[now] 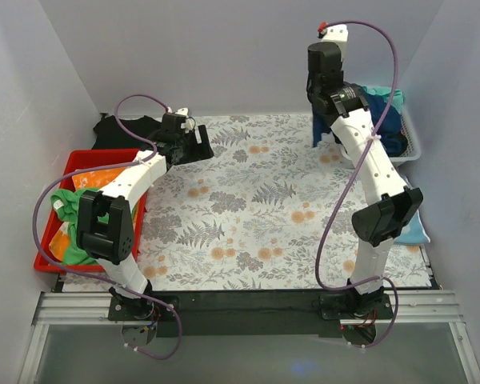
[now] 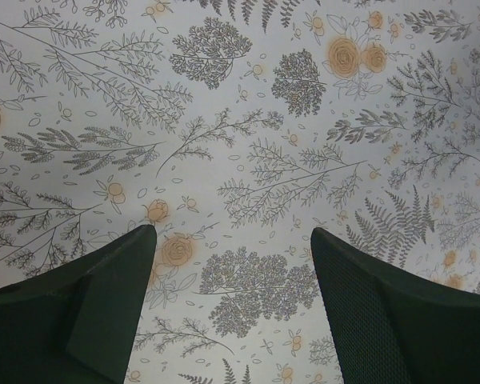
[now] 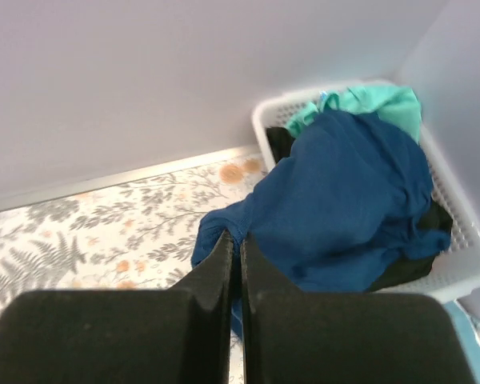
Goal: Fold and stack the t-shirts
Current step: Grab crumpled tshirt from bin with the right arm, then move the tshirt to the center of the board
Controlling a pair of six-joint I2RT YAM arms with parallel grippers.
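A blue t-shirt (image 3: 344,200) spills out of a white basket (image 3: 464,240) at the back right, with a corner pulled over the rim towards the table. My right gripper (image 3: 240,240) is shut on that corner; in the top view the right gripper (image 1: 320,112) is raised, with blue cloth (image 1: 324,134) hanging under it. A teal t-shirt (image 3: 372,102) and a black one (image 3: 428,232) lie in the basket beneath the blue one. No print shows. Another black t-shirt (image 1: 126,128) lies at the back left. My left gripper (image 2: 234,240) is open and empty over the floral tablecloth, near that shirt (image 1: 196,148).
A red bin (image 1: 52,260) with green and orange cloth stands at the left. A light blue cloth (image 1: 416,228) lies at the right edge under the right arm. White walls close in the back and both sides.
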